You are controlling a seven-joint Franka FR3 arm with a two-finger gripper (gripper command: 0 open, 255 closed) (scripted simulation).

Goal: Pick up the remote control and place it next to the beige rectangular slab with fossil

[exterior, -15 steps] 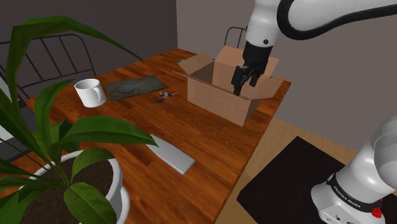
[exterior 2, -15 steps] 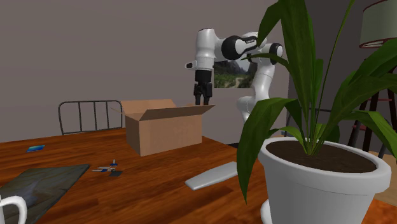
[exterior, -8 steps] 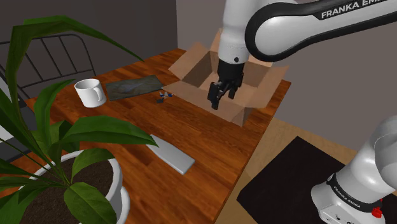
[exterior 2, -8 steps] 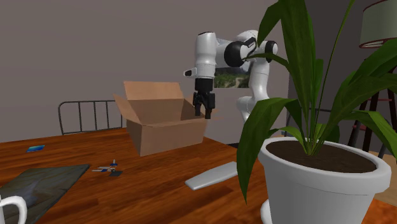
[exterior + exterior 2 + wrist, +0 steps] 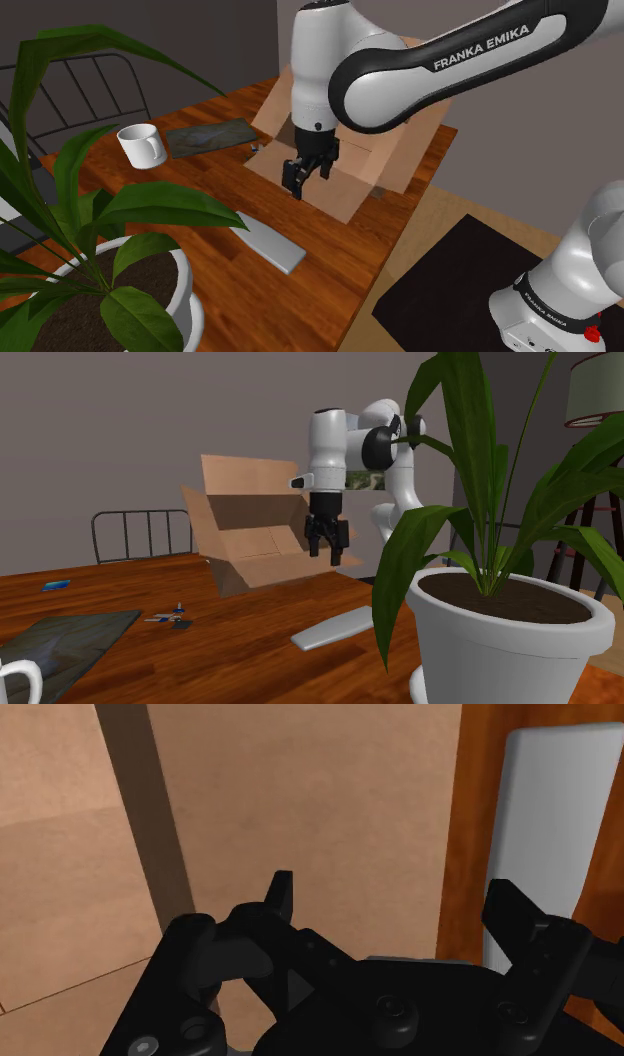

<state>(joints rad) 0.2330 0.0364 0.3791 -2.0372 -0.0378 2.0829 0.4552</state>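
— What's the setting?
— A glossy red-brown wood table (image 5: 330, 245) in a room with flat grey walls (image 5: 120, 432). A dark rug (image 5: 450, 285) lies on the tan floor (image 5: 420, 235) beside it, and a wire-backed chair (image 5: 140, 532) stands behind.

— And on the table?
— A plain brown cardboard box (image 5: 350, 195) with its flaps open, tipped up on one edge. A white mug (image 5: 141, 145) sits just beside the slab (image 5: 210, 136), which is drawn thin, rectangular and dark grey-green. There's also a leafy plant (image 5: 150, 205) in a smooth white pot (image 5: 500, 642).

— The remote?
— The remote (image 5: 270, 243) is a flat pale-grey bar with rounded corners. It lies between box and pot, near the table's edge and well apart from the slab.

— The gripper?
— The gripper (image 5: 308, 180) hangs in front of the box's side, above the table. Its fingers (image 5: 283, 899) are spread wide with nothing held; the remote is near, untouched.

— Changed in the last second?
— The box stood flat then, with the gripper over its opening. Now the box leans toward the shoulder view's left, and the gripper is lower, in front of it.
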